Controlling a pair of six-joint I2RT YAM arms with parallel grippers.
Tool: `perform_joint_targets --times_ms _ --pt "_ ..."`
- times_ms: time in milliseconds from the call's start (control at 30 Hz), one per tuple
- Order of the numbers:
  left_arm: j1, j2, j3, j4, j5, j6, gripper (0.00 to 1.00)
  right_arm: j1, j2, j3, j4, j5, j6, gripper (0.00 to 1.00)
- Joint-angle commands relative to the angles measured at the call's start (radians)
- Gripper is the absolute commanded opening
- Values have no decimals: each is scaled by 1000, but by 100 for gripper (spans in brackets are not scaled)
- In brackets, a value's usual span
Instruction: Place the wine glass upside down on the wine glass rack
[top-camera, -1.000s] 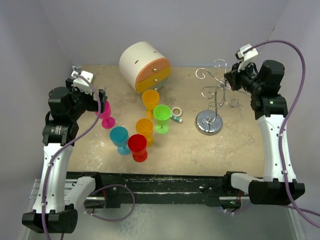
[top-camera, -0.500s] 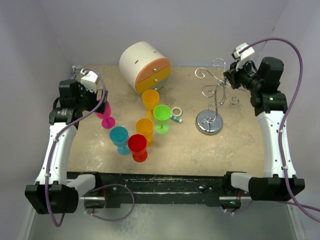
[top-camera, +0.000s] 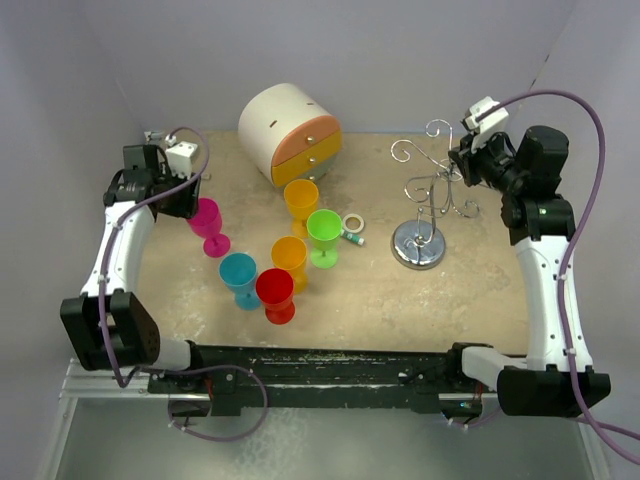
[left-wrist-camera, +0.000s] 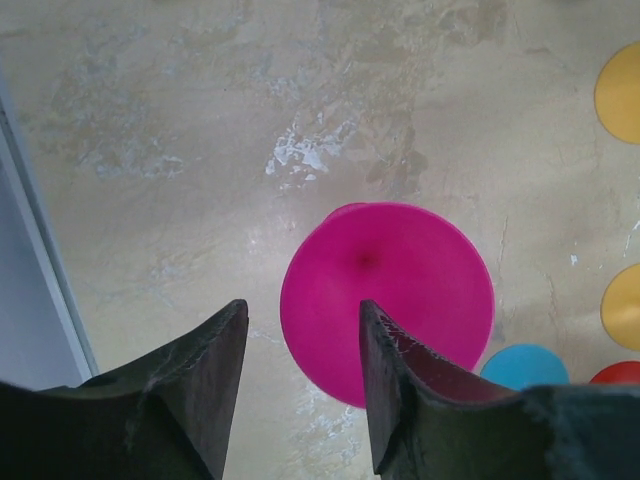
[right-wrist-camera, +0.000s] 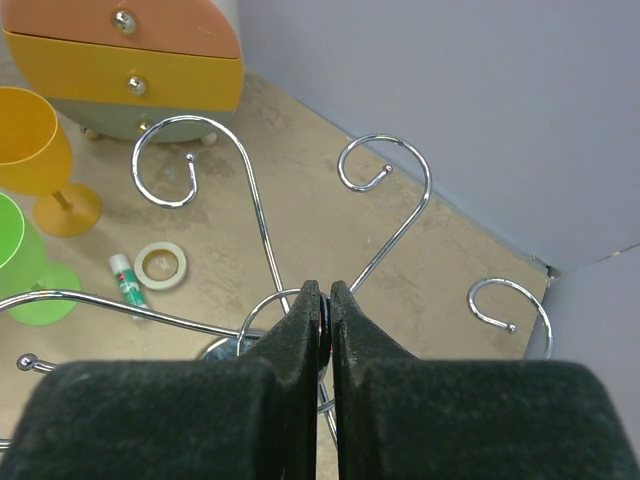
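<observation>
A pink wine glass (top-camera: 207, 217) stands upright at the table's left. My left gripper (top-camera: 190, 197) hangs over it from above. In the left wrist view the gripper (left-wrist-camera: 302, 305) is open and straddles the near rim of the pink glass (left-wrist-camera: 400, 290), with one finger inside the bowl, one outside, and a clear gap to the rim. The chrome wine glass rack (top-camera: 431, 192) stands at the right on its disc base. My right gripper (top-camera: 463, 164) is at the rack's top. In the right wrist view this gripper (right-wrist-camera: 325, 287) is shut on a wire of the rack (right-wrist-camera: 386, 138) near the centre.
Five more glasses stand mid-table: yellow (top-camera: 300, 197), green (top-camera: 323, 230), orange (top-camera: 289, 256), blue (top-camera: 238, 272), red (top-camera: 275, 290). A tape ring (top-camera: 353, 222) and a small tube (top-camera: 352, 238) lie beside them. A round drawer box (top-camera: 290, 130) sits at the back.
My left arm has swung back and its gripper has settled lower over the pink glass, with the jaws narrower than before. The right gripper stays shut on the rack.
</observation>
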Motion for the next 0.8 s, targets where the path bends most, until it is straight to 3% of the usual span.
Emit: perform_joint_targets --times_ms 0,167,300,433,467,500,667,767 --pt "1 68 95 -38 47 34 46 5 0 -22 -37 2 -20 5" --pt "1 124 110 -38 48 37 33 5 -11 -22 -50 13 -22 15" --pt "0 166 128 -47 47 41 19 5 -16 -11 -73 12 -21 32" --pt "0 161 174 -89 52 74 0 5 -24 33 -116 49 -5 71" --pt "0 147 194 -102 50 85 0 5 -30 53 -126 65 1 87" --pt "-1 130 215 -113 46 96 0 5 -37 71 -134 79 8 95" --pt "0 1 343 -137 57 97 0 5 -81 150 -138 63 52 100" --pt "-2 -60 427 -126 180 5 0 5 -83 191 -101 -13 119 100"
